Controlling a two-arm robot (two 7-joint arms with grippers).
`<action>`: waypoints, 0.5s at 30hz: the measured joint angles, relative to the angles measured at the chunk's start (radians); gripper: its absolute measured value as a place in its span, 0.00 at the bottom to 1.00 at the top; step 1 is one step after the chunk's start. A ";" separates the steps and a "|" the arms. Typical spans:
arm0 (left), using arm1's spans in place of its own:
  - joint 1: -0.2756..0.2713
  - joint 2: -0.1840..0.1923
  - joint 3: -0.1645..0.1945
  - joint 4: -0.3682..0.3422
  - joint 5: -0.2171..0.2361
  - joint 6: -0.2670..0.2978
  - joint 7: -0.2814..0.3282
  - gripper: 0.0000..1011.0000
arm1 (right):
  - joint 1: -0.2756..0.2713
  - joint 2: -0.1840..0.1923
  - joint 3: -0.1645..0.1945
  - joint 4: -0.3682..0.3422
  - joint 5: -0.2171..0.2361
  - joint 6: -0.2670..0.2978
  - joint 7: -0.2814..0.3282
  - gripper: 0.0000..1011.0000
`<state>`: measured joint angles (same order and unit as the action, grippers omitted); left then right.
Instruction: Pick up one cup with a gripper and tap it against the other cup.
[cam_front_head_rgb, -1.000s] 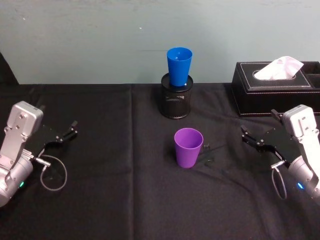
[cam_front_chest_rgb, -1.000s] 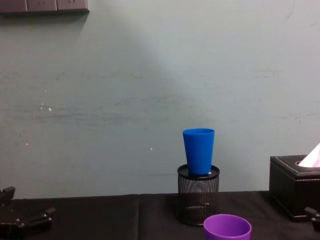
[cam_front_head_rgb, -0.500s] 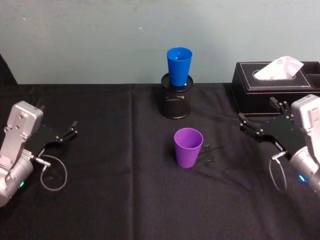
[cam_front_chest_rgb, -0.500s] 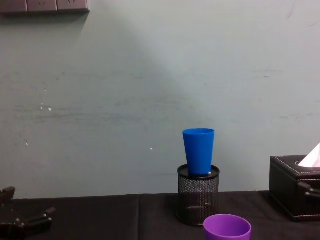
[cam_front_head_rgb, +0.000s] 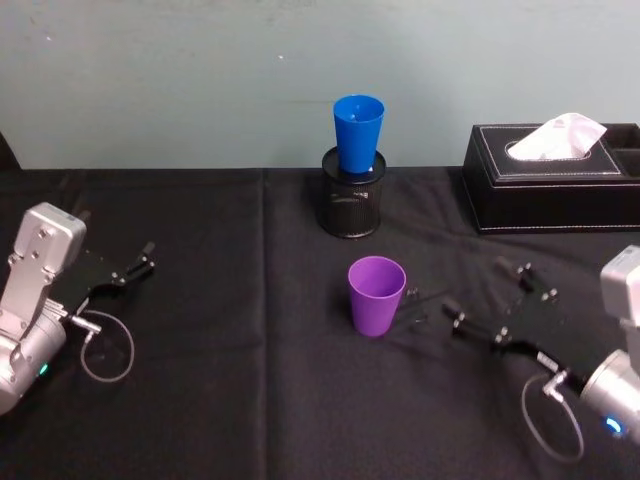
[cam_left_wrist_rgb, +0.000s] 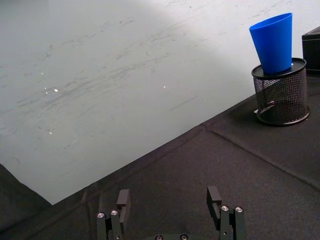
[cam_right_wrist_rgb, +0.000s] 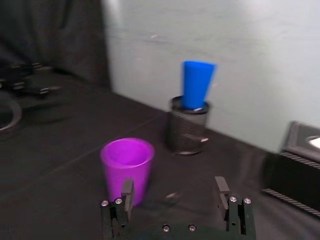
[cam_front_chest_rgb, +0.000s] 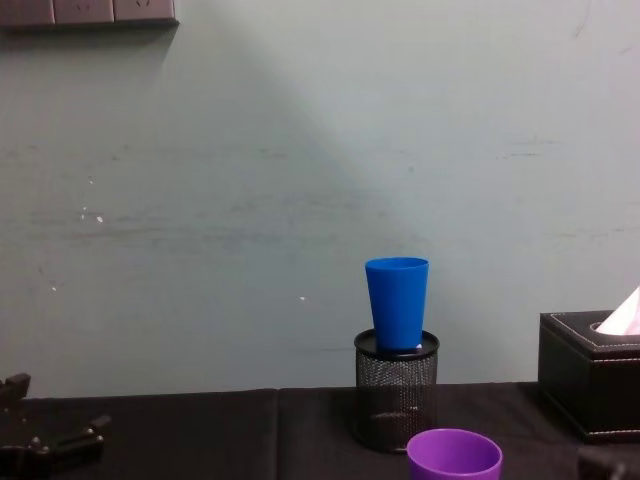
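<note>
The right end effector is near the purple cup, on its right, with its fingers spread wide, empty, and pointing towards the cup without touching it. The purple cup stands upright near the middle of the black-clothed worktop. Behind it the blue cup sits upright on an upturned mesh holder. The left end effector lies at the worktop's left side, also open and empty, well apart from both cups

It looks like an office: a desk with a black cloth, a tissue box, a pen holder, a plain wall.
</note>
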<state>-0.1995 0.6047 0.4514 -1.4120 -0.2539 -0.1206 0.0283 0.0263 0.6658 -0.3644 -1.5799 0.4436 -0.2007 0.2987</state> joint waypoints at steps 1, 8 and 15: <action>0.000 0.000 0.000 0.000 0.000 0.000 0.000 0.99 | -0.006 0.001 -0.006 0.000 0.004 -0.003 0.025 0.99; 0.000 0.000 0.000 0.000 0.000 0.000 0.000 0.99 | 0.008 -0.024 -0.036 0.032 0.004 -0.009 0.105 0.99; 0.000 0.000 0.000 0.000 0.000 0.000 0.000 0.99 | 0.064 -0.074 -0.062 0.095 -0.022 -0.006 0.149 0.99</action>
<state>-0.1995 0.6047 0.4514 -1.4120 -0.2538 -0.1205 0.0283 0.0898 0.5921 -0.4264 -1.4854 0.4215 -0.2072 0.4481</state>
